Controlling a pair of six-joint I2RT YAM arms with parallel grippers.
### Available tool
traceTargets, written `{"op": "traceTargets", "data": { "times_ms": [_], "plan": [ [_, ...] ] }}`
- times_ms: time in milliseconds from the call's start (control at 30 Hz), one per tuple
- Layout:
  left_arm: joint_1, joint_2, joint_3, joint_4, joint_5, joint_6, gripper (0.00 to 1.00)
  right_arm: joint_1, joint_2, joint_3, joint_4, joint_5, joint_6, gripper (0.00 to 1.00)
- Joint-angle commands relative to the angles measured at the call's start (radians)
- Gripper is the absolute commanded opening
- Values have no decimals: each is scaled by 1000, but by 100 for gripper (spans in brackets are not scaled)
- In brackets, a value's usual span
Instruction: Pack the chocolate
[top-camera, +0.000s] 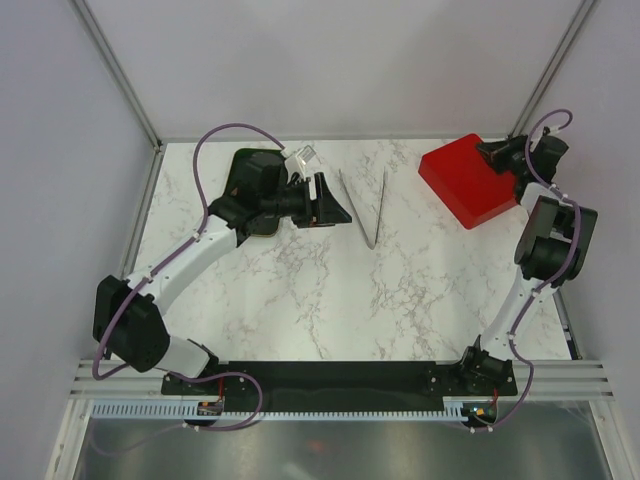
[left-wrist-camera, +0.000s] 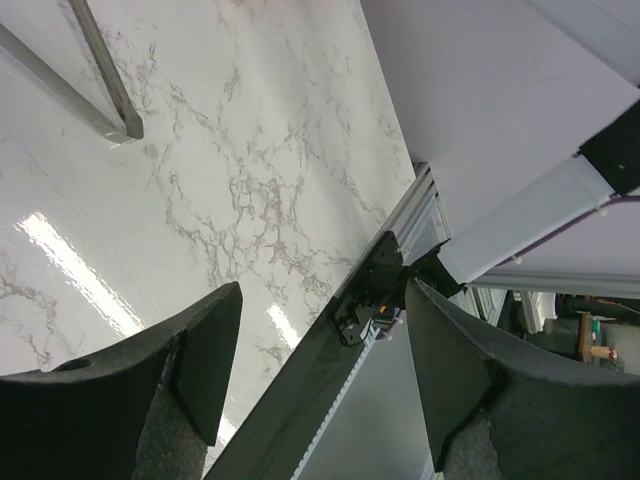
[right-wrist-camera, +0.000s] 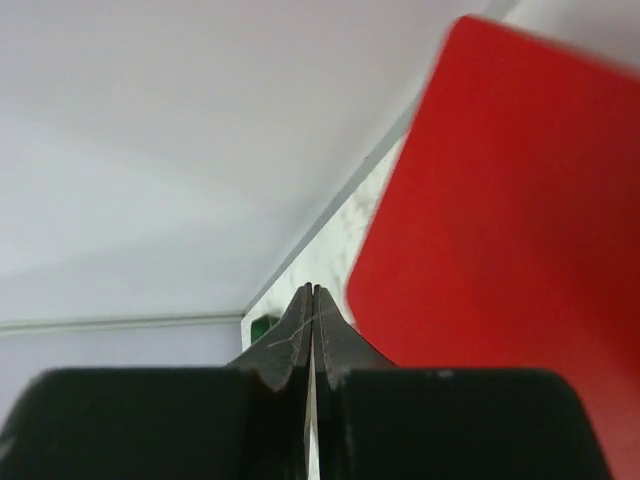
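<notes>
Pressed flat together, the jaws of our right gripper (right-wrist-camera: 312, 330) show nothing thicker than perhaps a thin pale sliver between them; we cannot tell whether that is a wrapper or just glare. Our left gripper (left-wrist-camera: 320, 370) has its jaws spread wide with only tabletop and the near rail showing through the gap.

Moving outward, the right gripper sits at the far right corner, just beside or touching the red box (top-camera: 468, 180), whose broad red face (right-wrist-camera: 510, 200) fills the right wrist view. The left gripper hovers far left over the marble table (top-camera: 400, 290), close to a dark tray (top-camera: 245, 190), with metal tongs (top-camera: 365, 205) lying in a V just to its right.

We cannot pick out any chocolate plainly; something brownish under the left arm is too hidden to name. We judge the right arm is working the red box, opening it or closing it. Which one, these views do not settle, so the next move depends on finding the chocolate.
</notes>
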Motion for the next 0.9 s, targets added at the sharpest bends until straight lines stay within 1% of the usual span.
{"op": "traceTargets", "data": {
  "times_ms": [0,33,67,100,133,167,200,233,267,300,333,367,400,433,500,600,733,867],
  "plan": [
    [9,-75,21,3,-49,86,75,45,-250,-29,-165,-23,-152,9],
    [9,-86,22,2,-64,95,75,56,-343,-50,-234,8,-259,17],
    [9,-99,24,3,-74,106,75,69,-397,-110,-347,40,-314,31],
    [9,-131,24,2,-86,117,75,96,-452,-153,-376,74,-353,38],
    [9,-142,22,5,-122,138,76,110,-565,-199,-393,106,-382,47],
    [9,-158,21,6,-139,149,76,122,-621,-277,-429,157,-442,97],
    [10,-171,18,8,-153,163,78,136,-670,-306,-445,177,-465,98],
    [12,-188,18,8,-179,183,79,141,-760,-329,-486,195,-493,98],
    [15,-195,18,8,-186,189,80,142,-800,-361,-540,215,-542,98],
    [18,-201,18,11,-192,197,88,153,-839,-372,-567,235,-560,98],
    [20,-214,16,10,-205,213,99,161,-909,-386,-590,258,-568,98],
    [21,-217,15,10,-215,223,100,171,-945,-403,-645,281,-571,98],
    [21,-221,12,11,-227,241,100,190,-975,-414,-666,318,-571,98],
    [21,-224,12,10,-247,249,100,197,-1035,-426,-680,324,-559,98],
    [23,-234,13,10,-244,267,100,201,-1110,-457,-727,321,-544,98],
    [23,-249,10,26,-213,281,100,204,-1172,-494,-753,326,-570,98],
    [23,-267,-14,59,-215,287,100,204,-1181,-512,-767,288,-616,98],
    [23,-269,-27,62,-238,301,100,204,-1143,-518,-760,222,-616,98]
  ]
}}
